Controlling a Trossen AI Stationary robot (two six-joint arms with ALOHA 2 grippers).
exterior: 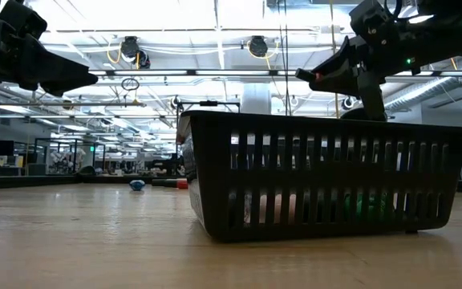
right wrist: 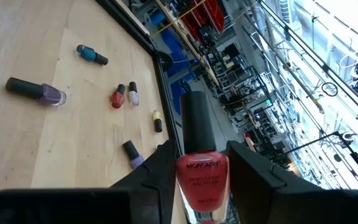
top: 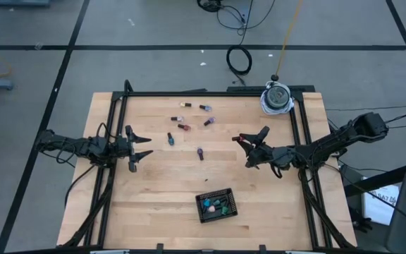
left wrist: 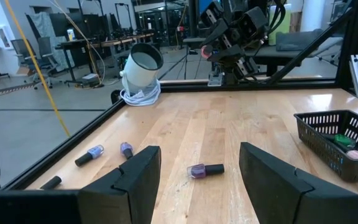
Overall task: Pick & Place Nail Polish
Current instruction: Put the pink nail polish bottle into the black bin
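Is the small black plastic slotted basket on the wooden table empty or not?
Not empty. The black slotted basket holds several small nail polish bottles, green and pink among them, seen from above.

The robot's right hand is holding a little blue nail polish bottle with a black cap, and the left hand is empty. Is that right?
Not quite. The bottle in the right hand is red, not blue: the right wrist view shows a red nail polish bottle with a black cap between its fingers. The left hand is empty, as you said.
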